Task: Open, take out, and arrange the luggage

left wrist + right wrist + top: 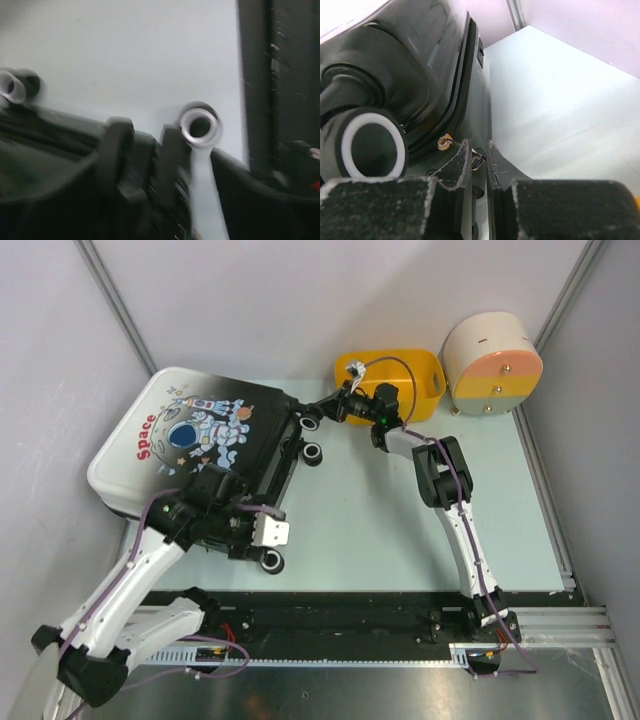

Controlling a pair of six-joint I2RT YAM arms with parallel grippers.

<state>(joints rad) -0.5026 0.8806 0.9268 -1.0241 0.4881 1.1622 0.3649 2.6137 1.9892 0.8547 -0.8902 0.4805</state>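
Suitcase [190,440] lies flat, upper left of frame, astronaut print up, shells together. Not open yet. Right gripper [476,150] at upper-right wheel corner, fingers nipped together on zipper pull [477,161]; zip looks shut along visible seam. Left gripper [262,532] at lower edge beside wheel [271,561]; wrist view blurred, but it is open, not gripping. Judgement: very early, opening step under way. Unzipping, lifting lid, taking out and arranging all left. Yellow basket [425,365] waits top centre.

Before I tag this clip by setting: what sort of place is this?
Probably a robotics test cell: plain grey partition walls, two arms bolted to an aluminium rail, and the luggage staged on a pale table.
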